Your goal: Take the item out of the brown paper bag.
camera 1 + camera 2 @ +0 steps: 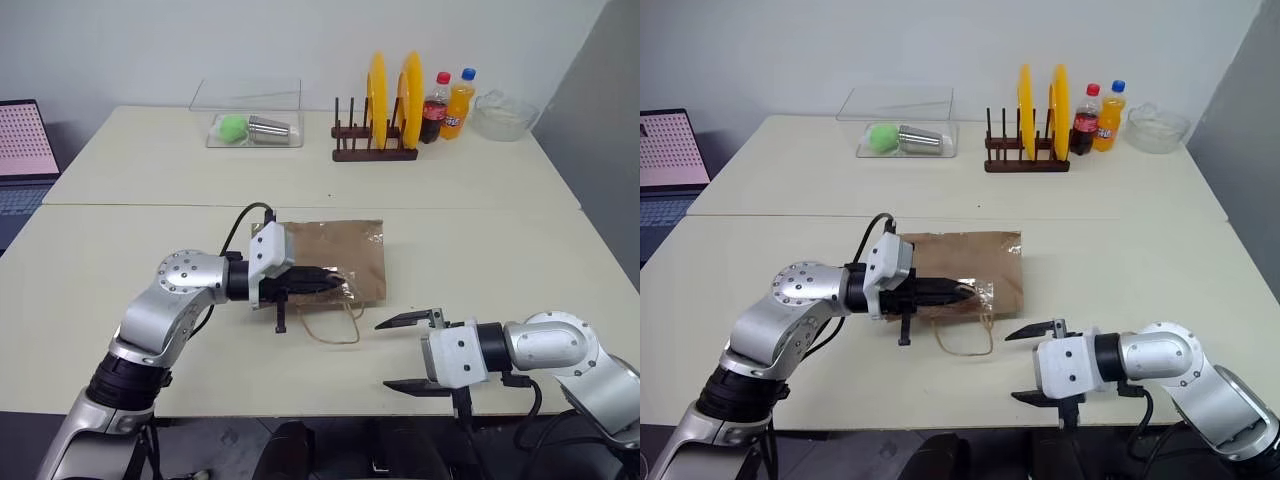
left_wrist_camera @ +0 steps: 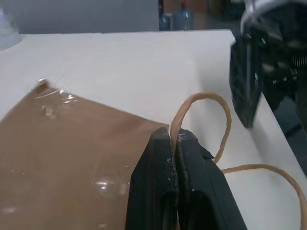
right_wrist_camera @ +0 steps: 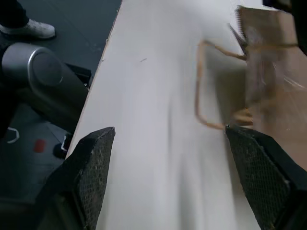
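Nearest, the right end effector (image 1: 405,352) gapes wide just before the brown paper bag (image 1: 345,258); the left end effector (image 1: 335,281) pinches its mouth-edge handle (image 2: 201,120). Item hidden, presumably inside; bag light, floppy, crinkly

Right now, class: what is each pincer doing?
Left pincer: shut on a cord handle of the brown paper bag.
Right pincer: open, holding nothing.
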